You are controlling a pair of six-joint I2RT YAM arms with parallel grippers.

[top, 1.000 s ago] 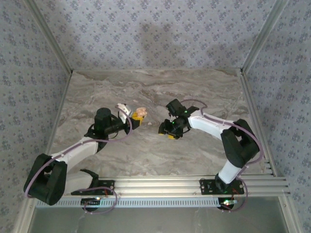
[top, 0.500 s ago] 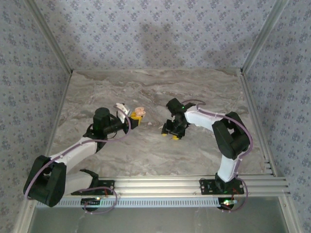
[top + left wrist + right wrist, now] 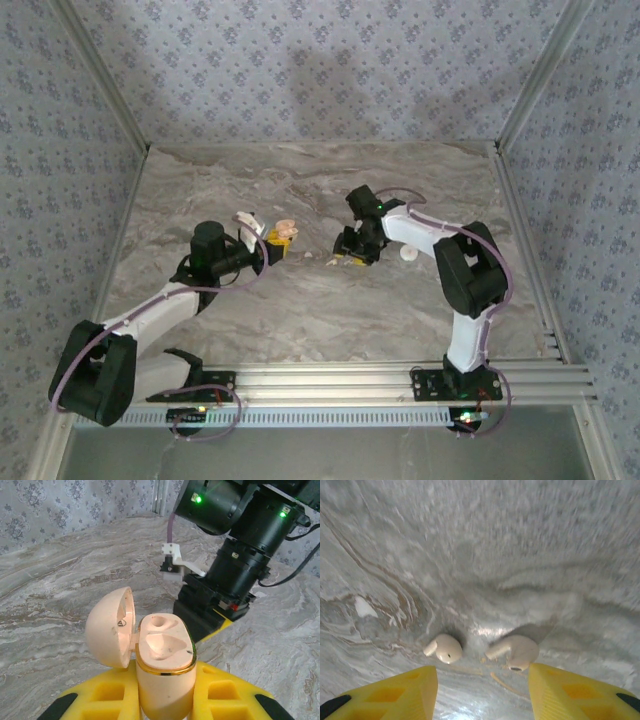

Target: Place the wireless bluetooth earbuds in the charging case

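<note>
Earbuds (image 3: 444,648) (image 3: 515,651), tiny glossy cream plastic, look light and slippery; we'd pinch one across its bulb. Right gripper (image 3: 482,695) gapes above them; left gripper (image 3: 274,246) clamps the peach charging case (image 3: 165,647).

My right fingers (image 3: 395,692) look like matt yellow plastic; the earbuds (image 3: 445,648) at twelve o'clock from them are smooth, pale, faintly glossy plastic; the table (image 3: 520,540) is marble-patterned with a sheen; the charging case (image 3: 165,690) is satin peach plastic, its rim (image 3: 167,670) shiny gold.
</note>
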